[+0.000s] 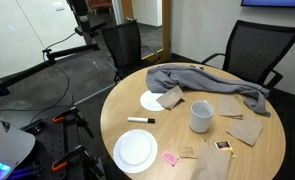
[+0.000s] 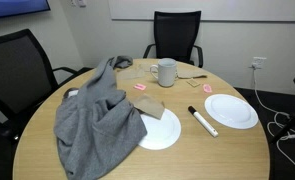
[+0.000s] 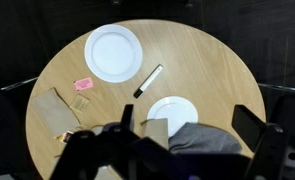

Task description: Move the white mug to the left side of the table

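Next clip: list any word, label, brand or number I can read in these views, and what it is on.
No text can be read in any view.
Pink packet: any print is too small to read.
Marker: any label is too blurred to read.
Mug and plates: plain white, no marking seen.

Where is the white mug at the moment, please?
In both exterior views the white mug stands upright on the table, just beside the brown napkins and near the grey cloth; the wrist view does not show it.
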Available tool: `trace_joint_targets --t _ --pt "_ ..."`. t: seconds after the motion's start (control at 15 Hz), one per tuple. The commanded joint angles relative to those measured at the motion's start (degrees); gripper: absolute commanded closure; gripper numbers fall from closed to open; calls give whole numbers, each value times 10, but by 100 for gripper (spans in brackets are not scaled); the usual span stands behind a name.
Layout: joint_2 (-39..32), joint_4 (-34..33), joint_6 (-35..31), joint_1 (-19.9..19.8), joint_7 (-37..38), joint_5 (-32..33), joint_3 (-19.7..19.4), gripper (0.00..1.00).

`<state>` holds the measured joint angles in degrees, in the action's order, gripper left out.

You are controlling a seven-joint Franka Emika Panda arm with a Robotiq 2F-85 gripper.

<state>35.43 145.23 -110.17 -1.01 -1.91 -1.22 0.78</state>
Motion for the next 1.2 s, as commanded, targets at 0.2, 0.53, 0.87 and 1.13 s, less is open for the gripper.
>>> trace_joint_targets --t 0.2,0.53,0.87,1.13 --pt "0 -1 1 5 3 3 -4 0" --pt "0 -1 1 5 3 3 -4 0" --pt "0 -1 1 5 3 3 -4 0" --pt "-12 -7 -26 0 14 7 0 0"
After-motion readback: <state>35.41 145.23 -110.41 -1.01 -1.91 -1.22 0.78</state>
